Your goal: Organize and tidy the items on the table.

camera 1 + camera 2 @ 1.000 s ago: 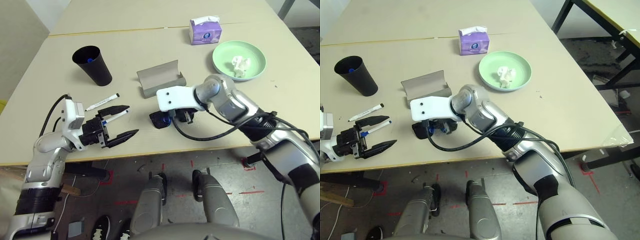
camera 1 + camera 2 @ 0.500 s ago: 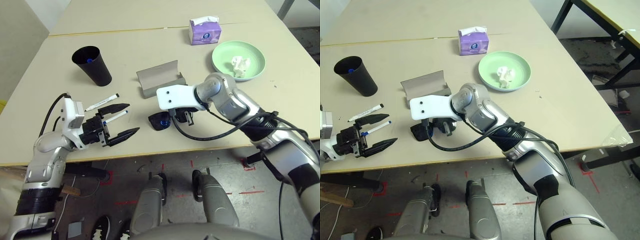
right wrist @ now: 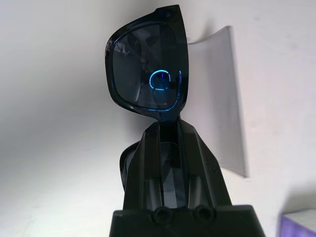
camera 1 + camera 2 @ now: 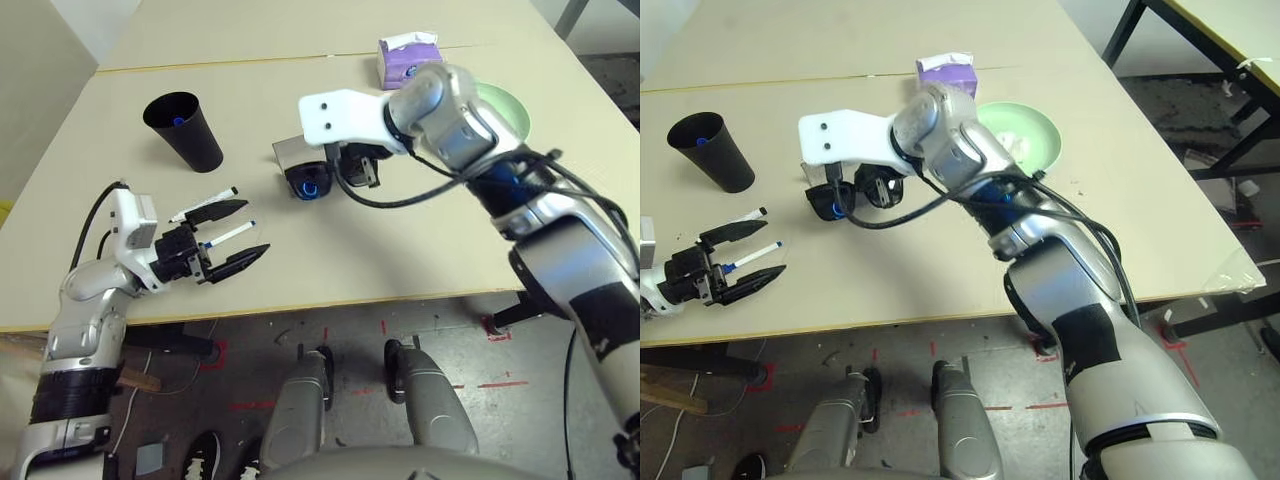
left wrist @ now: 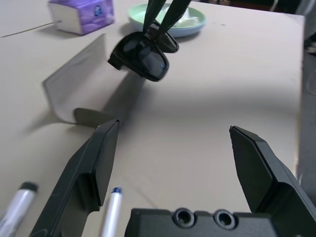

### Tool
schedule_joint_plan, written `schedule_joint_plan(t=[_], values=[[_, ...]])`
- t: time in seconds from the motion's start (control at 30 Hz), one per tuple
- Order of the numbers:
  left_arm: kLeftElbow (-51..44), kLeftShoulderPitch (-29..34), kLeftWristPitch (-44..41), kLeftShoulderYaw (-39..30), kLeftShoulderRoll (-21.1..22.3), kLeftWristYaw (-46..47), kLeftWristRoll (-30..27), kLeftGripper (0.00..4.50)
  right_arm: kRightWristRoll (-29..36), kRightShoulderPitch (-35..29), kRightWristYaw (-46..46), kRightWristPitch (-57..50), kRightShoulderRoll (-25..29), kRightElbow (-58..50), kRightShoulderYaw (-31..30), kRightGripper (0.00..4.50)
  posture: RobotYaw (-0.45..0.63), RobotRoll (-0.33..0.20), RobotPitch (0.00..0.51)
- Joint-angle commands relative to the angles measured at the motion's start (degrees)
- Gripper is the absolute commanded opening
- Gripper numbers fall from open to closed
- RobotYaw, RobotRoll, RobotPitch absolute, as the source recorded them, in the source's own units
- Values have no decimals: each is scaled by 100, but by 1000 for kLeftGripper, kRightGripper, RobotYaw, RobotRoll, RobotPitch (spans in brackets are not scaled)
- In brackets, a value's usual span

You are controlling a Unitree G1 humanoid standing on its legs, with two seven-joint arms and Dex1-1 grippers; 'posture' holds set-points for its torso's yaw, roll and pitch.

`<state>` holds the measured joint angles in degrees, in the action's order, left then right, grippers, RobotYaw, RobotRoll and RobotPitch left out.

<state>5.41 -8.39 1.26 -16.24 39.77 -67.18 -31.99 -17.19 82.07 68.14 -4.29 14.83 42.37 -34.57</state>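
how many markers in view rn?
2 on the table: the black-capped marker and the blue-capped marker, the latter between the open left gripper's jaws. The black cup shows something blue inside, possibly another.

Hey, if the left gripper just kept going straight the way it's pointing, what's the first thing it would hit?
Probably the open grey glasses case, though depth is hard to judge. The left gripper, open, points low across the table, with the sunglasses held above that line.
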Motion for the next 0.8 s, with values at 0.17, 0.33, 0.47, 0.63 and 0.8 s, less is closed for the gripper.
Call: schedule_joint_plan(t=[0.17, 0.33, 0.47, 0.63, 0.8], values=[[-156, 306, -93, -255, -31, 216, -67, 4500, -463, 587, -1177, 1312, -635, 2087, 80, 228, 12, 0, 244], [-403, 581, -150, -402, -22, 318, -136, 4500, -723, 728, -1795, 1724, -862, 2828, 87, 228, 44, 0, 251], [-586, 770, -187, -465, -33, 394, -192, 4500, -845, 728, -2044, 1867, -976, 3072, 106, 228, 62, 0, 255], [-788, 942, -220, -499, -61, 481, -254, 4500, -958, 665, -2210, 1969, -1043, 3202, 117, 228, 83, 0, 260], [-960, 1042, -271, -522, -67, 567, -303, 4500, -1014, 581, -2217, 2017, -1051, 3258, 122, 228, 95, 0, 262]])
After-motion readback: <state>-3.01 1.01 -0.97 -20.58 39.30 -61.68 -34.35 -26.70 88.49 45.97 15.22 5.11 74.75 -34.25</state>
